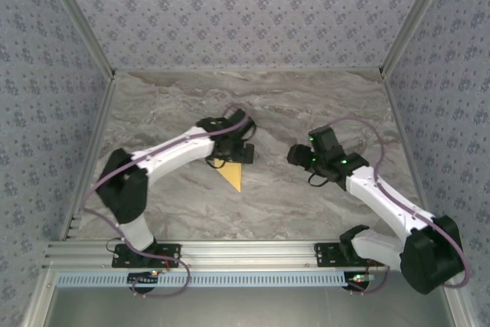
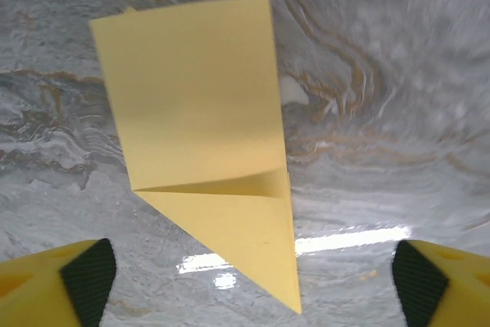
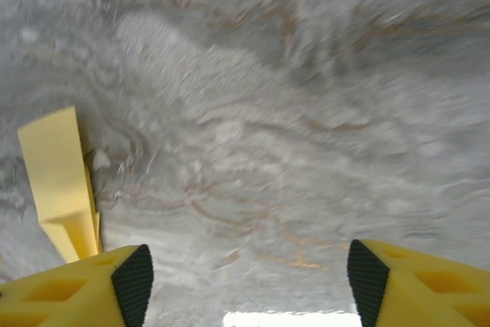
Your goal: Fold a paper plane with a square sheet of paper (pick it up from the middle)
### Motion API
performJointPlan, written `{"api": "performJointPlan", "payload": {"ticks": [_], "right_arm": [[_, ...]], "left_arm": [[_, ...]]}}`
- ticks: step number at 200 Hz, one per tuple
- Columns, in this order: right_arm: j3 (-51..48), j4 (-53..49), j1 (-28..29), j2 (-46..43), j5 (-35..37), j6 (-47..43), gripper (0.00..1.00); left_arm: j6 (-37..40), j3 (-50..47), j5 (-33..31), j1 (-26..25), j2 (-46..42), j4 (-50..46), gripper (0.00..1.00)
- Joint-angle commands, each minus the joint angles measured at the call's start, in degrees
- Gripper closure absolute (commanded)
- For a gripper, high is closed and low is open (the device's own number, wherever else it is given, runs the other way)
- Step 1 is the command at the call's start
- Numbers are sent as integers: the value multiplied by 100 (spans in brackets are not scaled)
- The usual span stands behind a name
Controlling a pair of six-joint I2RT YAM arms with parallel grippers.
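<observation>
Lying on the grey marble surface (image 1: 321,105), left of centre, the paper plane (image 1: 233,175) is pointing its sharp tip toward the near rail (image 1: 253,250). Its wide end is sitting partly hidden beneath the left pincer (image 1: 236,152).

In the left wrist view the plane (image 2: 203,128) is showing crisp straight edges and one crosswise fold casting a thin shadow. The left pincer's yellow fingers (image 2: 53,285) are standing wide apart, released and gripping nothing, with the plane's tip lying between them.

The right pincer (image 1: 298,155) is hovering well apart to the right. Its fingers (image 3: 429,281) are spread too, with bare marble between them, and the plane (image 3: 61,174) is showing at the left of its view.

Open surface is stretching on all sides out to the patterned walls (image 1: 230,5).
</observation>
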Motion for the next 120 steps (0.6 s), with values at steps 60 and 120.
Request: {"api": "performJointPlan", "payload": {"ticks": [60, 120], "right_arm": [[1763, 1166, 2402, 2823, 242, 259, 58], [2981, 957, 2451, 4410, -106, 165, 64]], "left_arm": [[-941, -2276, 518, 1920, -2246, 1022, 1], [-1000, -3118, 938, 2700, -3133, 1049, 1]]}}
